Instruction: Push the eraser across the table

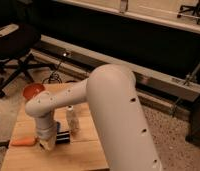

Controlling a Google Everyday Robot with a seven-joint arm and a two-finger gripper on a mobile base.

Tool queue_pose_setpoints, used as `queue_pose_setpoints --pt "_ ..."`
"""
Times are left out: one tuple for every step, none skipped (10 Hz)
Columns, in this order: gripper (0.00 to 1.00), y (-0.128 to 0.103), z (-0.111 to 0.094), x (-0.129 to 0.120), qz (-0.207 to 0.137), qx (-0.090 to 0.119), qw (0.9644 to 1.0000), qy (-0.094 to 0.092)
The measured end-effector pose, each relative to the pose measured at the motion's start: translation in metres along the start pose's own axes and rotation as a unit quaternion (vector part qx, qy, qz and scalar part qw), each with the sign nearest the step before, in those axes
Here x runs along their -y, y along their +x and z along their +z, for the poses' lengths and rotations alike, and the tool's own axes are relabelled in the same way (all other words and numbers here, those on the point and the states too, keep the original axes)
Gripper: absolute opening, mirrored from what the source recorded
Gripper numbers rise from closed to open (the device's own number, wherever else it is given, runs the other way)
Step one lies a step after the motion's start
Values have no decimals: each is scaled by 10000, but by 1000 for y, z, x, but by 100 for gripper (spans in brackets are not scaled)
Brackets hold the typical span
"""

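The table (85,152) is a small pale wooden top at the lower left. My gripper (48,143) hangs from the white arm (113,115) low over the table's front left part. A small dark block, probably the eraser (64,136), lies just right of the gripper, half hidden by it. I cannot tell if they touch. A blue pad (58,127) shows just behind the dark block.
An orange carrot-like piece (24,141) lies left of the gripper. An orange bowl (33,91) sits at the table's far left corner. A small clear bottle (71,119) stands mid-table. An office chair (15,55) stands on the floor to the left, and a long rail (158,82) runs behind.
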Motion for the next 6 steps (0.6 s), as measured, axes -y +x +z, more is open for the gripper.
queue_pose_setpoints --pt "0 1 -4 -3 46 49 10000 -8" --pt "0 1 -7 -10 68 98 9999 -57" --pt "0 3 -9 -18 48 109 9998 -129" --pt "0 7 -9 -29 -5 88 9998 -200" --pt "0 12 -8 -38 -47 49 9997 -255" --pt "0 17 -6 -45 -44 20 9995 -314"
